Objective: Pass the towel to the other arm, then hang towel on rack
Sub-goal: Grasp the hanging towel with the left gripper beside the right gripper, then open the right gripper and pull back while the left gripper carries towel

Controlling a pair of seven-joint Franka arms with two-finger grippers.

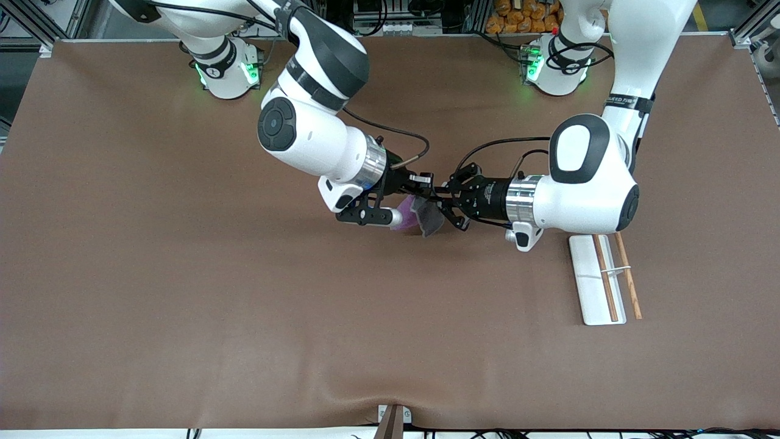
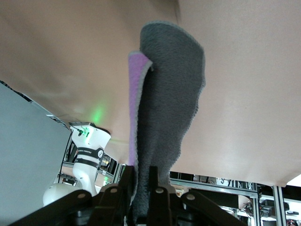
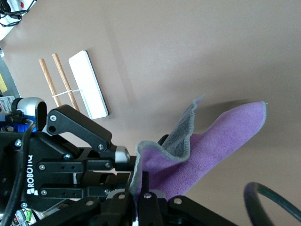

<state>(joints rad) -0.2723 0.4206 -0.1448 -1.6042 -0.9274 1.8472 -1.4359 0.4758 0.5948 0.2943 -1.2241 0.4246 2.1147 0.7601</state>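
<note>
The towel (image 1: 420, 216) hangs above mid-surface between 2 facing grippers: right gripper (image 1: 409, 204) jaws clamp it, left gripper (image 1: 443, 206) jaws are closing on it close beside them. The rack (image 1: 600, 280) lies at the left arm's end.

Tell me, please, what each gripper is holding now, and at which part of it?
Only the right gripper holds the towel over the table's middle. The right gripper is shut on one edge; the left gripper is still closing on the edge beside it.
</note>
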